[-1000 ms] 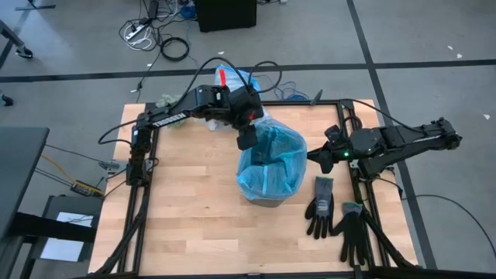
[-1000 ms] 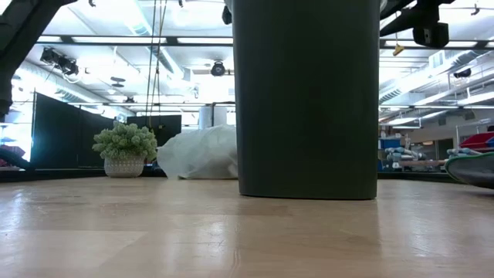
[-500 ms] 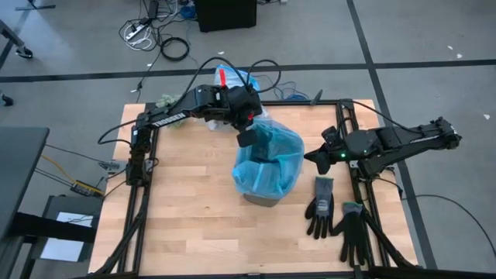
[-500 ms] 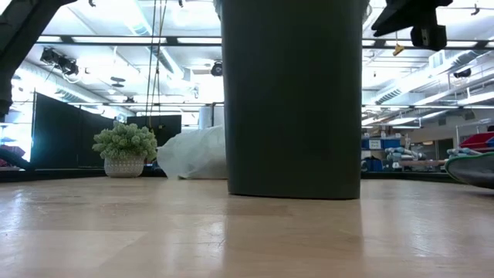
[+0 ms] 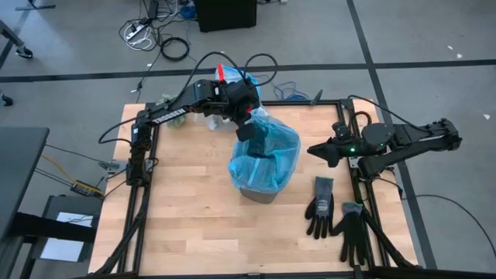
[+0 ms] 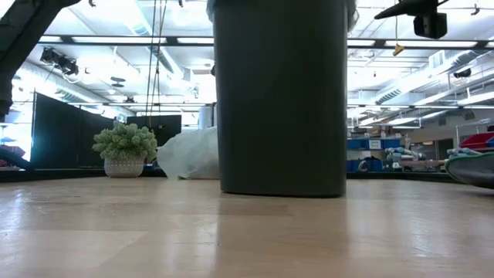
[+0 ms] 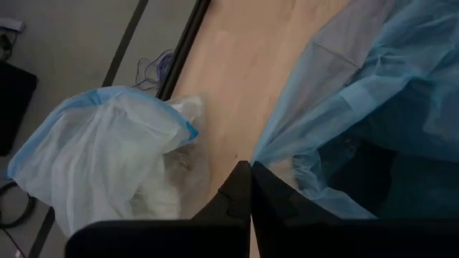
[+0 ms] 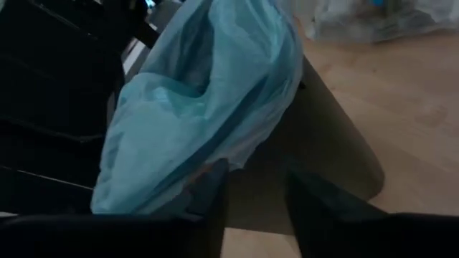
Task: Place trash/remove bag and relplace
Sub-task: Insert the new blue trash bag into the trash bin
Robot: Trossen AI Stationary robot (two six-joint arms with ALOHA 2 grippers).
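A black bin stands mid-table, a light-blue plastic bag draped over its mouth. My left gripper is over the bin's far-left rim, shut on that blue bag. The grey-white bag lies bunched on the table's far edge, behind the bin. No loose trash shows. My right gripper hovers open to the right of the bin, a short way from the blue plastic. My left gripper pinches the blue bag's rim edge between its two shut fingers, at the bin's far-left side. The fingers slant down from the table's far left. The plastic runs up to a point at the fingertips while the rest of the bag stays draped over the bin.
Two black gloves lie at the near right. A small green plant stands at the far left corner. Bare wood lies left of and in front of the bin.
My left gripper has gone toward the table's far edge, taking the blue bag's rim with it. The bin with the bag has slid a little toward the table's left edge and stays upright.
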